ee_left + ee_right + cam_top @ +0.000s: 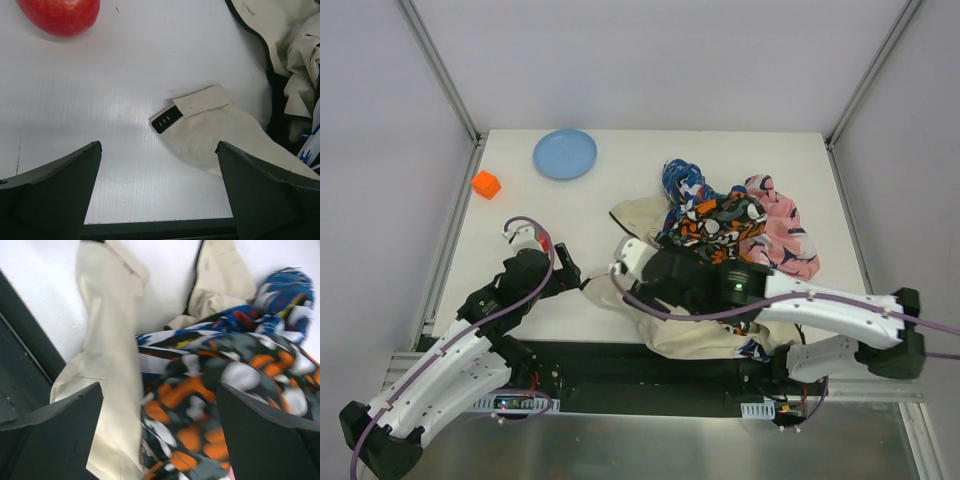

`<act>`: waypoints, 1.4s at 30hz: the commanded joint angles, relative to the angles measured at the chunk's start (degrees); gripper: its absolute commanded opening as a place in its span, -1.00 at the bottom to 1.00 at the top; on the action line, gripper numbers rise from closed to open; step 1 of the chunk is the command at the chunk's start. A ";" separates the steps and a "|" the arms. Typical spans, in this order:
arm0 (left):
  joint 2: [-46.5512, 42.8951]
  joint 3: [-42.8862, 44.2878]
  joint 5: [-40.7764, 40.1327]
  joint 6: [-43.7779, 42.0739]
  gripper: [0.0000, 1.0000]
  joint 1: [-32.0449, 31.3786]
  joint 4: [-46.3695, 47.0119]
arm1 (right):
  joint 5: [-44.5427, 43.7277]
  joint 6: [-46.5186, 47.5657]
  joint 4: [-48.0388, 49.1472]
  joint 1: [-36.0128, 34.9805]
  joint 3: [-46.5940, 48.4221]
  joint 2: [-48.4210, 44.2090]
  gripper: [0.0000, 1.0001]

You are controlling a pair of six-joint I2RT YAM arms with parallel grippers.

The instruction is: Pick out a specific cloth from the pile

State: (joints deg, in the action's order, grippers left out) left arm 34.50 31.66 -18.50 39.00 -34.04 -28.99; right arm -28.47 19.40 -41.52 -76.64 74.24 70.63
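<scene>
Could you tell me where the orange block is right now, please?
In the top view, the orange block sits at the far left of the table, just left of the blue plate and well apart from the pile.

Blurred pile (pixel 200 405), cropped at edges

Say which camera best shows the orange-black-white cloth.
Right wrist: the patterned cloth fills much of the frame, close though blurred. The top view shows it small in the pile; the left wrist misses it.
</scene>
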 commanded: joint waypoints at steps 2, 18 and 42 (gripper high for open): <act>-2.06 -1.60 -2.15 -0.51 0.98 0.29 1.31 | -0.18 -5.93 -13.41 -3.34 5.74 12.14 0.91; -4.79 -3.45 -1.80 0.64 0.98 0.29 1.48 | 4.19 -16.14 -11.41 7.28 -5.94 27.18 0.91; -8.92 -4.59 -3.91 0.99 0.98 0.29 1.40 | -4.38 -20.19 1.61 14.94 -4.55 10.52 -0.99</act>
State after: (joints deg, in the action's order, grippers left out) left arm 26.87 27.70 -20.32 39.51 -34.04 -28.42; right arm -20.38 0.82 -44.38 -62.72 65.71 93.58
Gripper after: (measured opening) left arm 0.990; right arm 0.096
